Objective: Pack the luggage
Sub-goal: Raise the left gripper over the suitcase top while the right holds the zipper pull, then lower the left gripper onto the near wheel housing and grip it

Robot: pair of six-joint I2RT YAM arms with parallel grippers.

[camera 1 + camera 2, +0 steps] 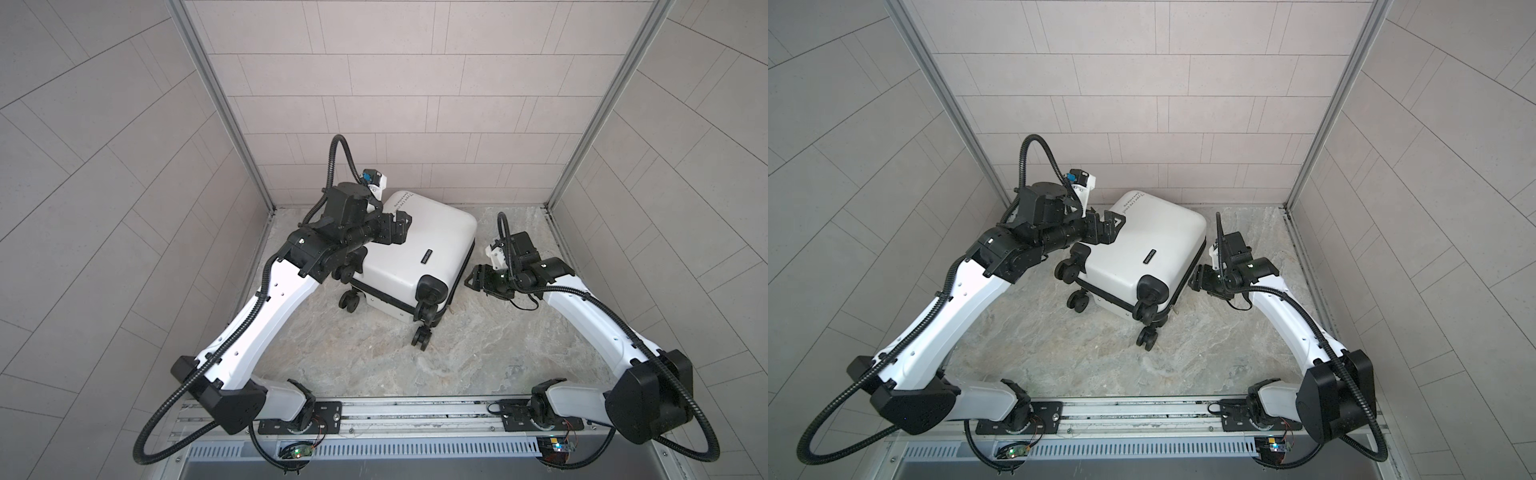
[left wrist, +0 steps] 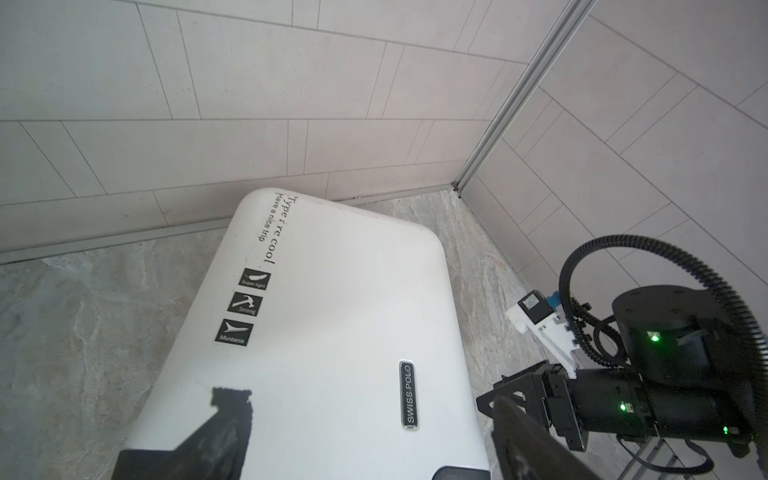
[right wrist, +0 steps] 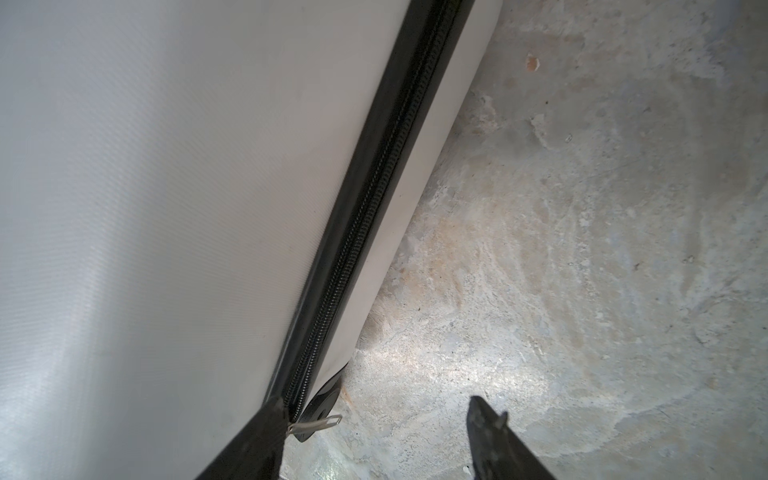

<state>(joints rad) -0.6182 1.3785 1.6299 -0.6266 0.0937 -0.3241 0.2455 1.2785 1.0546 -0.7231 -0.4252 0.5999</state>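
Top views look down from high at front; wrist cams close on luggage (image 2: 332,311), shared by all.

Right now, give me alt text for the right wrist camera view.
The white luggage fills much of the frame, its closed black zipper running diagonally to a metal pull. The open right gripper frames that pull over a marbled floor.

Grey stone-look floor (image 1: 374,365) with brown and white patches. Pale tiled back wall (image 1: 374,104) behind it, tiled side walls (image 1: 104,166) left and right. Grey metal posts (image 1: 224,112) in both back corners. At the front edge, a metal rail (image 1: 415,415) and, just in front, a slotted grille (image 1: 415,451). One small orange spot (image 3: 532,63) on the floor.
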